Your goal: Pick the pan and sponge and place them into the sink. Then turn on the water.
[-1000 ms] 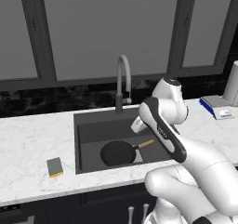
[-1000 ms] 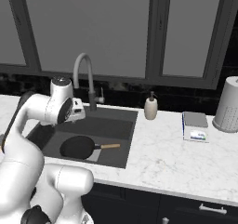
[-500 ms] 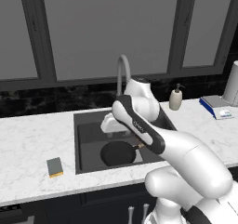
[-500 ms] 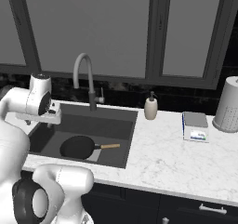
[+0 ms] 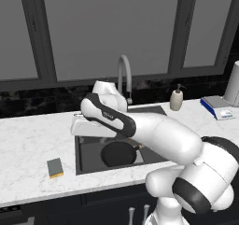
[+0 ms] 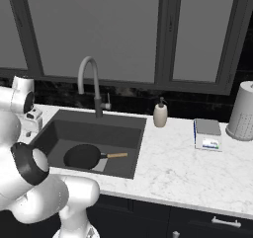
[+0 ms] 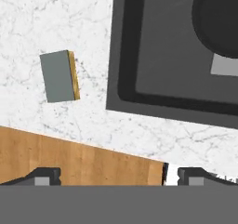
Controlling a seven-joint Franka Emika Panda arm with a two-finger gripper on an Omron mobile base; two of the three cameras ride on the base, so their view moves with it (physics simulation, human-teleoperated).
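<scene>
The black pan [image 5: 118, 153] lies in the dark sink [image 5: 88, 150], its wooden handle [image 6: 116, 155] pointing right; its rim shows at the hand view's top right [image 7: 217, 23], over the light grey plate [image 7: 225, 64]. On the white counter left of the sink rests the grey-green and yellow sponge [image 5: 55, 167] [image 7: 59, 76]. My gripper [image 7: 119, 175] is open and holds nothing. It hangs above the counter near the sink's left front corner, apart from the sponge. The arched tap [image 6: 89, 84] stands behind the sink, with no water running.
A beige soap dispenser [image 6: 159, 114] stands right of the tap. Farther right are a blue-and-white box [image 6: 207, 135] and a white cylinder [image 6: 242, 111]. The hand view shows the counter's front edge with wooden floor [image 7: 69, 160] beyond it.
The arm has swung left, from over the sink's middle to over its left rim. The pan lies still in the sink and the sponge has not moved.
</scene>
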